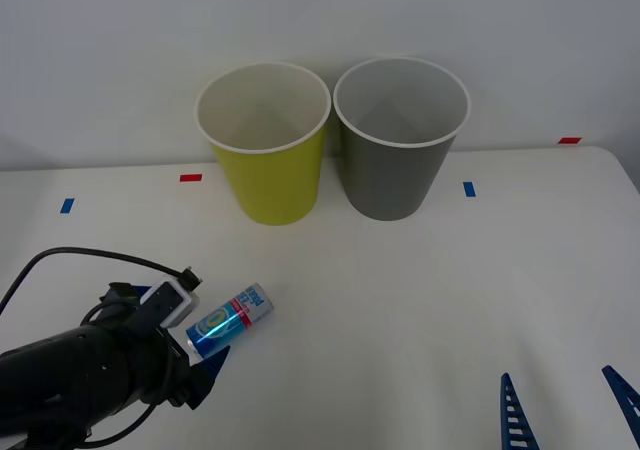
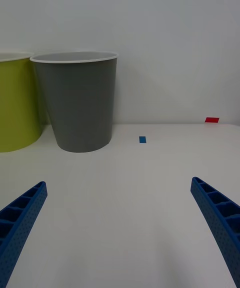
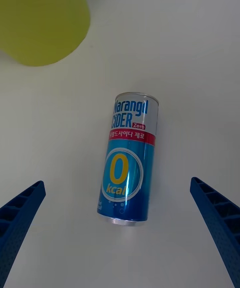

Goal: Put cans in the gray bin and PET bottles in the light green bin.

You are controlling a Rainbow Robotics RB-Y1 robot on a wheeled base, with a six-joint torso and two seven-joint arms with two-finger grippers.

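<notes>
While the can (image 3: 127, 160) lies on its side, long axis pointing between the spread, empty fingers of the left gripper (image 3: 120, 233), lower left of front view, the right gripper (image 2: 120, 233) waits open, lower right.

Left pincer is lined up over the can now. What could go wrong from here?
1. The can lies on its side on the table, between the open fingers of the left pincer but untouched; one finger landing first could roll it away.
2. The light green bin stands nearer than the gray bin, rims almost touching, so an early release could drop the can in the wrong bin.
</notes>
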